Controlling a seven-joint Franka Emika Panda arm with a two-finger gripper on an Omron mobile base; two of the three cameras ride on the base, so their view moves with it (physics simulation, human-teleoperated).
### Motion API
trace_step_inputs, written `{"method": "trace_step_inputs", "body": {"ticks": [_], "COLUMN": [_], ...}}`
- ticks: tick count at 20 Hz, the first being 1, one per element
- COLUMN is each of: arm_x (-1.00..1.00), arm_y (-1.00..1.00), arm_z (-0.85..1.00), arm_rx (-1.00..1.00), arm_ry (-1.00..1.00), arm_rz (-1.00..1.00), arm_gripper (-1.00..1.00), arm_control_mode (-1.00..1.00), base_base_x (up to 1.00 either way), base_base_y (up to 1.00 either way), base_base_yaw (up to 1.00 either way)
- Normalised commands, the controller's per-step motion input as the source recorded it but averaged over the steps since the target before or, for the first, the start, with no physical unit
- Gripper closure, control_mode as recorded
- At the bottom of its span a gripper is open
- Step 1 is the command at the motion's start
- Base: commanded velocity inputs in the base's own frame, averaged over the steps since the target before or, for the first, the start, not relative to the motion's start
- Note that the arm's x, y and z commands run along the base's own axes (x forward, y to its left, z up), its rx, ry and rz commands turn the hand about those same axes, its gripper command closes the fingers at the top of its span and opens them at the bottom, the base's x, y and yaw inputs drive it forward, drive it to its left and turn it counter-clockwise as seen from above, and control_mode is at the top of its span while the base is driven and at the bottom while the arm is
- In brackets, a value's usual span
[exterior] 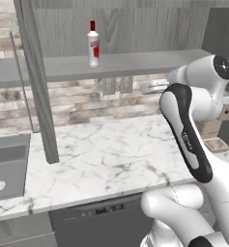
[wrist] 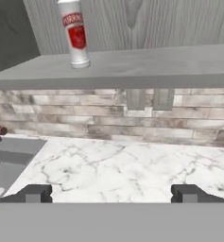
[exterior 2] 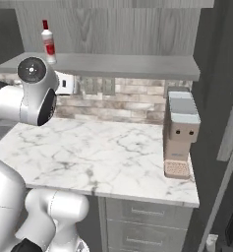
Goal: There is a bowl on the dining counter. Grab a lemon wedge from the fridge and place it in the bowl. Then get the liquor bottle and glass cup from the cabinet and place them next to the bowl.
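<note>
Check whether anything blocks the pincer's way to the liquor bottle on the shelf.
Nothing visible does. The small white red-labelled liquor bottle stands alone on the flat grey cabinet shelf, above and left of the open pincer, with only open space over the white marble worktop between.

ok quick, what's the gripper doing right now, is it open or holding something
Gripper: open, fingers wide apart, holding nothing. It faces the cabinet shelf, with the liquor bottle standing there untouched.
</note>
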Motion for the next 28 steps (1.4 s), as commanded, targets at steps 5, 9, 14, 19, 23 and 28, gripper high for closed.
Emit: {"method": "trace_step_inputs", "body": {"ticks": [5,9,14,19,23,28], "arm_x": [0.00,0.00,0.04,0.00,0.13,0.57], "arm_y": [0.00,0.00,0.02,0.20,0.62,0.85], "arm_z": [0.00,0.00,0.02,0.59,0.72,0.64], "arm_rx": [0.00,0.00,0.00,-0.02,-0.07,-0.05], "arm_ry": [0.00,0.00,-0.02,-0.23,-0.21,-0.05], "arm_rz": [0.00,0.00,0.00,0.00,0.00,0.00], "arm_gripper": [-1.00,-1.00,-1.00,-1.00,-1.00,-1.00], "arm_control_mode": [1.00,1.00,-1.00,-1.00,-1.00,-1.00], "base_base_x": [0.52,0.44,0.27,0.00,0.00,0.00], "base_base_y": [0.40,0.31,0.16,0.00,0.00,0.00], "base_base_yaw": [-0.16,-0.06,0.00,0.00,0.00,0.00]}}
